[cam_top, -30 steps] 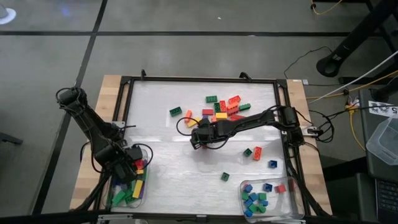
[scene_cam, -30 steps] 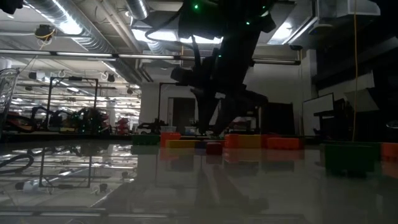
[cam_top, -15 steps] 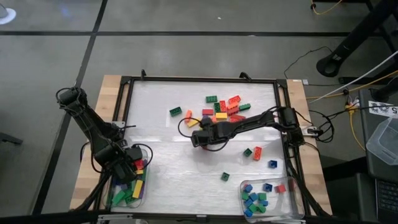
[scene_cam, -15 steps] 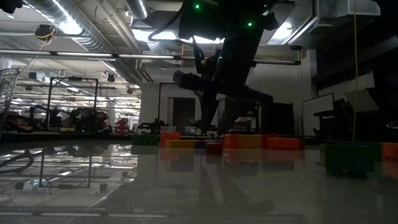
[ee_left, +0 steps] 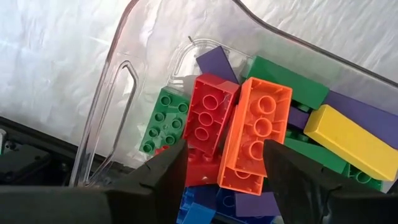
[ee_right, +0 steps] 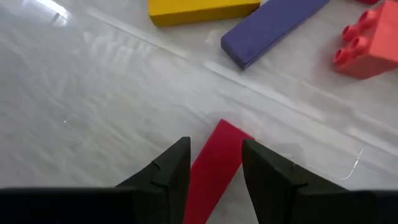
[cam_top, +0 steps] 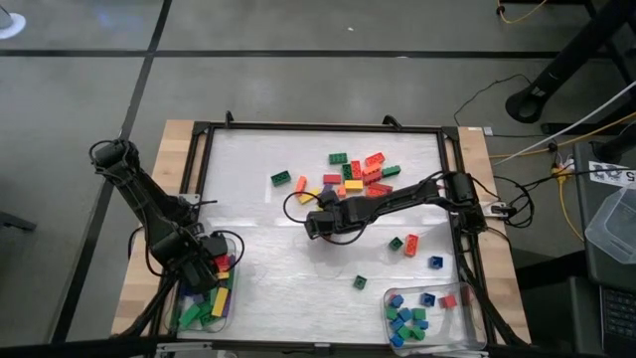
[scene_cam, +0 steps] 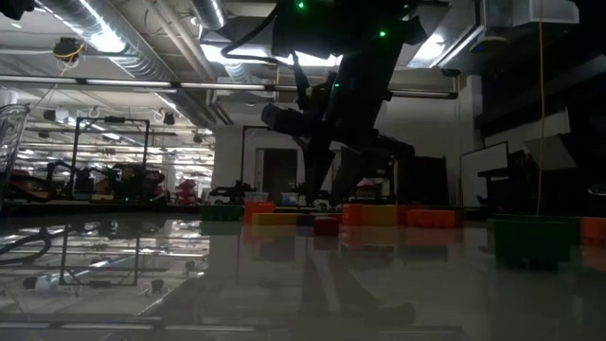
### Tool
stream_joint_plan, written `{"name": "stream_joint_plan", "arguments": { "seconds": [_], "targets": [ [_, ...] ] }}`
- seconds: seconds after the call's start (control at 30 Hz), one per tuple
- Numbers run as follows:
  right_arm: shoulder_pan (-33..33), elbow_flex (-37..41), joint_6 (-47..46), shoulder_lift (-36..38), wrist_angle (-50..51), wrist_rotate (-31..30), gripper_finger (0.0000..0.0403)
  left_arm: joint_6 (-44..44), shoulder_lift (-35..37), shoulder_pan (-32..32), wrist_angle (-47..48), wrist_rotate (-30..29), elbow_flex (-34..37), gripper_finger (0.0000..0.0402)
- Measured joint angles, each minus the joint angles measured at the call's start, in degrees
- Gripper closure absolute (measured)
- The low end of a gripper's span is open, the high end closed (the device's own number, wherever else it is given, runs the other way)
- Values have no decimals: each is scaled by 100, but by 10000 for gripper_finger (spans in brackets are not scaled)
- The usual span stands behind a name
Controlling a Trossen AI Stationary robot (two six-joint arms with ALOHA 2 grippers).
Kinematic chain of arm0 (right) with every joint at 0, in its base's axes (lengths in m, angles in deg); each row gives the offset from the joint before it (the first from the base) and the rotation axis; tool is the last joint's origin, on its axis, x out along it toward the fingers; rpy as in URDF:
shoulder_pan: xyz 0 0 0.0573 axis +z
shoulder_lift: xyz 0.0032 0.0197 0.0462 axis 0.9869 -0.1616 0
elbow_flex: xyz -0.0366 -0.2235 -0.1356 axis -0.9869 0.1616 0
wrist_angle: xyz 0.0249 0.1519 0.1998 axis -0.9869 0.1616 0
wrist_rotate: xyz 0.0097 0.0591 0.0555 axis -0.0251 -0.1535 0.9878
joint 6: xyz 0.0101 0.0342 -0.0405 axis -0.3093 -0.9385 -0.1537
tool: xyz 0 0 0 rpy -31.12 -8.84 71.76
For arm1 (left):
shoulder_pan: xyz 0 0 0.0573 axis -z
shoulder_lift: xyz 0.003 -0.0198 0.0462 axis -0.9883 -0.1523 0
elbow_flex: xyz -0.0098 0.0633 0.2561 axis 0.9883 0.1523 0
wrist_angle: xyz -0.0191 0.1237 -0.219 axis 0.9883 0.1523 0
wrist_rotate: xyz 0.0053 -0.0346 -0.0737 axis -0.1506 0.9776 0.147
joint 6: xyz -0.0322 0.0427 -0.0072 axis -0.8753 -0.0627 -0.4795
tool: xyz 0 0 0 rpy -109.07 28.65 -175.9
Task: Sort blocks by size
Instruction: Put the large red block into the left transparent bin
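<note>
I'm hovering my right gripper [ee_right: 214,163] over a red block [ee_right: 211,171] at frame centre; left gripper [ee_left: 224,171], fingers apart, is hovering over the lower-left tray [cam_top: 237,298]. Both trays are part-filled and many blocks [cam_top: 358,171] are lying unsorted.

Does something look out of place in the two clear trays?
Yes. The tray of small blocks holds one red block that looks longer than the small square ones around it. The tray of long blocks under the left gripper shows only long ones.

Two dark fingers [ee_right: 168,171] poke up from the bottom middle of the frame. A red block [ee_right: 214,165] sits between them, lying below both. On the pale counter [ee_right: 81,93], a yellow block [ee_right: 199,9] and a purple block [ee_right: 273,28] lie at the top. Another red block [ee_right: 370,43] lies at the upper right.
</note>
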Motion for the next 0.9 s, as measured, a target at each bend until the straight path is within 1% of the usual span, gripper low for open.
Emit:
{"name": "stream_joint_plan", "arguments": {
  "seconds": [0.43, 0.6, 0.9],
  "targets": [
    [8, -2, -715, -71, 25, 139, 259, 20, 0, 0, 0, 0, 0, 205],
    [15, -15, -754, -249, -124, 260, 258, 21, 2, 0, -2, 0, -2, 206],
    [15, -24, -731, -350, -276, 181, 258, 42, 2, 33, -11, -2, -2, 205]
  ]
}}
